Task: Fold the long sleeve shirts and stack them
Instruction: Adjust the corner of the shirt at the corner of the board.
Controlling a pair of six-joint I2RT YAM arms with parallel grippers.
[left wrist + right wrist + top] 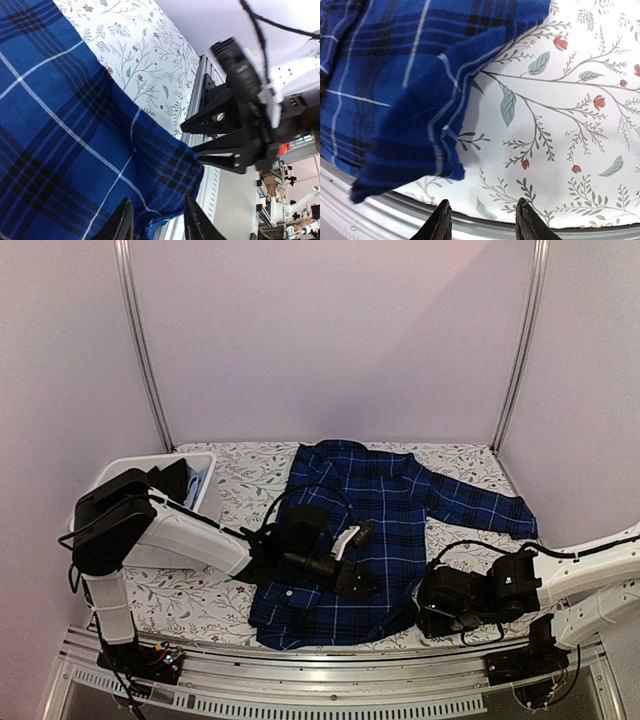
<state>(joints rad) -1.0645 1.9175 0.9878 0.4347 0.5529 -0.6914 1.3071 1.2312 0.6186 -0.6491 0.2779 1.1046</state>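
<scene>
One of the long sleeve shirts (375, 510), navy plaid with thin white lines, lies spread on the floral tablecloth, one sleeve stretched to the right. My left gripper (368, 585) hovers over its lower right part. In the left wrist view the left gripper (157, 222) is open, its fingertips (122, 222) straddling the shirt's hem corner (175, 175) without pinching it. My right gripper (420, 615) sits low beside the shirt's near right corner. In the right wrist view the right gripper (482, 222) is open over bare tablecloth, and the shirt corner (410, 165) lies just left of it.
A white bin (125, 475) at the back left holds dark and light-blue fabric (192, 480). The metal front rail (330, 665) runs along the near table edge, close under both grippers. The right arm (250, 100) looms close in the left wrist view. Walls enclose the table.
</scene>
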